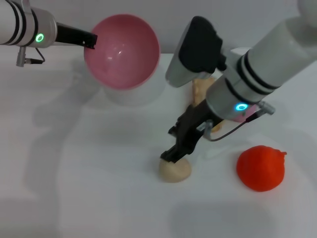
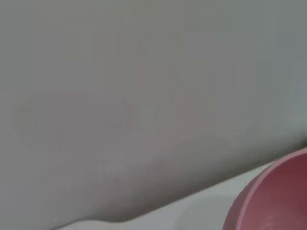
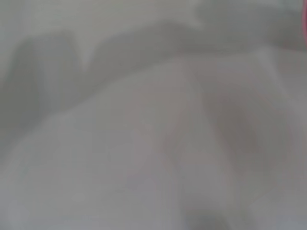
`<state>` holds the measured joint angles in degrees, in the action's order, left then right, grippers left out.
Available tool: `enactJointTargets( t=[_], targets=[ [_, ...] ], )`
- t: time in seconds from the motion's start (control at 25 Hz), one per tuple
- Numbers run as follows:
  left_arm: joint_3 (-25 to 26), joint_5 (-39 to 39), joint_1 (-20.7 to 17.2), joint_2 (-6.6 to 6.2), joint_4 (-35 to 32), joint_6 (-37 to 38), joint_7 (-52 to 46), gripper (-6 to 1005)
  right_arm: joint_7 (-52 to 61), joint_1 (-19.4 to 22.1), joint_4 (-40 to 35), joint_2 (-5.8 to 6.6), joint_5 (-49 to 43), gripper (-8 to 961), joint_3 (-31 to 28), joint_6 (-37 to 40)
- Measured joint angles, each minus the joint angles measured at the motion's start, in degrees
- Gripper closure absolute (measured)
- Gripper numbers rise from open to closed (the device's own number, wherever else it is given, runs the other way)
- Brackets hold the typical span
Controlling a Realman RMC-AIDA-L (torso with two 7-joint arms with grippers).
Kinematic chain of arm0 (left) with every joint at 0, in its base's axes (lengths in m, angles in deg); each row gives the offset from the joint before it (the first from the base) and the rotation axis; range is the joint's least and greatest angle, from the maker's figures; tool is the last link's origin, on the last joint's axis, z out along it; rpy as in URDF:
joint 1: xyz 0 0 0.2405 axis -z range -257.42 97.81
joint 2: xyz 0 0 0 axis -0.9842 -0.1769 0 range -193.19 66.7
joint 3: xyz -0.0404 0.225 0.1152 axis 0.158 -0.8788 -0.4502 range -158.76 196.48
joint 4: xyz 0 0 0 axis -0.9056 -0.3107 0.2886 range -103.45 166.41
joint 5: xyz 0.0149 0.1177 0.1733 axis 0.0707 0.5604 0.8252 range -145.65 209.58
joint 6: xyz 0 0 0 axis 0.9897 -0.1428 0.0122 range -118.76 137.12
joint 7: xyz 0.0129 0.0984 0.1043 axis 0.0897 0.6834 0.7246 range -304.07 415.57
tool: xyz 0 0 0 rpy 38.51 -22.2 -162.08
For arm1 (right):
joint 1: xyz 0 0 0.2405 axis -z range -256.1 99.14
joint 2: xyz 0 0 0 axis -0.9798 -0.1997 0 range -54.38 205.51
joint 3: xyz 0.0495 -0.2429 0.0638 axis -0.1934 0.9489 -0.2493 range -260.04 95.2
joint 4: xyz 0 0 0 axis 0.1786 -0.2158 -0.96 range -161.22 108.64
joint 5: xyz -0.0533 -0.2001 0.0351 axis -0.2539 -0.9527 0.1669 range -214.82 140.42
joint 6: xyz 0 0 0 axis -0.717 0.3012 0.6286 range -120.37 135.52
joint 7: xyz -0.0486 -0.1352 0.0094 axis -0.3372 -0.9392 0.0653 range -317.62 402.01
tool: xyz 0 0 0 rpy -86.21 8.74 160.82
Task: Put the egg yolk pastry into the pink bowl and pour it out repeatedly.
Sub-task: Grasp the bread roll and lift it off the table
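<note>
A plain white tabletop (image 1: 74, 198) fills the scene, with a pale wall behind it. At the far left, the left gripper (image 1: 90, 39) reaches in slanting down and its jaws are clamped on the rim of the pink bowl (image 1: 122, 49), holding it lifted above the table with its open mouth tipped toward the camera; the bowl looks empty. The left wrist view shows only a slice of that pink rim against the wall. Toward the middle, the right gripper (image 1: 173, 152) slants down from the right arm, and the egg yolk pastry (image 1: 175, 170) lies on the table directly under its tips; whether they touch it or are still clear of it cannot be told from here. The jaws are spread open. The pastry is roundish, with no clear long axis. The right arm is plainly the nearer one; the bowl is well apart, up and to the left of these jaws. Just behind the right gripper, a pale bread piece (image 1: 200, 89) is partly hidden. To the right of the jaws sits an orange-red ball (image 1: 260, 167), near but clear of the pastry.
</note>
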<state>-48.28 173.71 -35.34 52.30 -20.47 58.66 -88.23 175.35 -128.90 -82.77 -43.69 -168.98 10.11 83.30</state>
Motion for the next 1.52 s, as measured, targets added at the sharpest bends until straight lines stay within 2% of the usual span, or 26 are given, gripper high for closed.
enactJointTargets(
  t=[0.24,0.68,1.04,1.36,1.52],
  targets=[
    [0.1,0.9,-0.5,-0.22,-0.2,1.8,1.0,957,0.5,-0.6,4.0,-0.11,4.3,275,3.9,-3.7],
    [0.1,1.0,-0.8,-0.21,-1.5,4.4,1.8,958,4.3,-2.2,8.8,-0.09,4.3,344,8.7,-7.4],
    [0.9,1.0,-0.9,-0.23,-1.7,4.2,2.0,958,6.1,-2.4,8.5,0.19,2.5,401,8.7,-6.8],
    [0.9,1.0,-1.1,-0.15,-1.7,3.9,2.0,957,6.1,-2.5,8.1,0.21,1.6,511,8.7,-6.5],
    [0.9,1.0,-1.1,-0.05,-1.6,4.1,2.0,957,6.1,-0.8,3.7,0.42,1.5,553,7.0,-4.5]
  ],
)
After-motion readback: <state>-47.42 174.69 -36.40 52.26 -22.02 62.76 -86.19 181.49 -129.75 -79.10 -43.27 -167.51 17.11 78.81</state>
